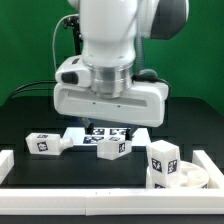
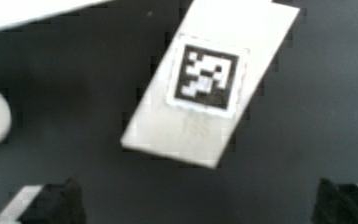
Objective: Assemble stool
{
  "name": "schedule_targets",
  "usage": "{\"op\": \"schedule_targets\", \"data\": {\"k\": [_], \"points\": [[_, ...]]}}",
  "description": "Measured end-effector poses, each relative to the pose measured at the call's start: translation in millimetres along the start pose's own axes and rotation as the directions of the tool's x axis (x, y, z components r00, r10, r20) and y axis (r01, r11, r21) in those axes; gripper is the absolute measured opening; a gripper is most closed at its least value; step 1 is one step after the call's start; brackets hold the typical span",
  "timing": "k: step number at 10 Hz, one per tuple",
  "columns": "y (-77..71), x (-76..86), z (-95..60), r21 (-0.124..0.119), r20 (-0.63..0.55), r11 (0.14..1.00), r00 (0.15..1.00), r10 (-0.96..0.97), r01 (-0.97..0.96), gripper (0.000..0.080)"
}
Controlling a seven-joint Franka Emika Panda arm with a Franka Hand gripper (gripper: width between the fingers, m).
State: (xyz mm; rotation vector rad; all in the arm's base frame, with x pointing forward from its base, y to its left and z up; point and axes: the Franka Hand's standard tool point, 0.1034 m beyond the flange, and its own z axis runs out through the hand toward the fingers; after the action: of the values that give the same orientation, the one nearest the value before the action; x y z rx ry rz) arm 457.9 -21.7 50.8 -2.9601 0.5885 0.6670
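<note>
Arm hangs above marker board in exterior view. We see loose legs beside it, seat at that view's right.

Wrist view: gripper spread wide, empty, tagged leg off-centre below. We judge leg pickup in hand. Next move calls for centring over leg, descending, pinching.

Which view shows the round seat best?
The exterior view: the seat lies at its lower right, an upright leg on or before it. The wrist view shows a tagged leg close up, no recognizable seat.
</note>
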Motion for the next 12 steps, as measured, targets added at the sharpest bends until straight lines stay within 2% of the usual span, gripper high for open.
{"op": "schedule_targets", "data": {"k": [1,2,4,5,8,12], "points": [[2.2,3.4,-2.9,0.029,0.079,0.999,0.996,0.035,-0.037,0.0649],[6.2,4.4,-4.2,0.030,0.126,0.999,0.992,0.031,-0.035,0.0649],[10.9,1.2,-0.5,0.012,0.271,0.999,0.962,0.039,-0.044,0.0649],[11.2,-0.3,2.1,0.017,0.332,0.997,0.941,0.067,-0.077,0.0649],[6.5,-1.0,12.9,0.066,0.575,0.967,0.801,0.165,-0.247,0.0649],[7.6,-0.3,16.2,0.066,0.579,0.965,0.797,0.171,-0.254,0.0649]]}}
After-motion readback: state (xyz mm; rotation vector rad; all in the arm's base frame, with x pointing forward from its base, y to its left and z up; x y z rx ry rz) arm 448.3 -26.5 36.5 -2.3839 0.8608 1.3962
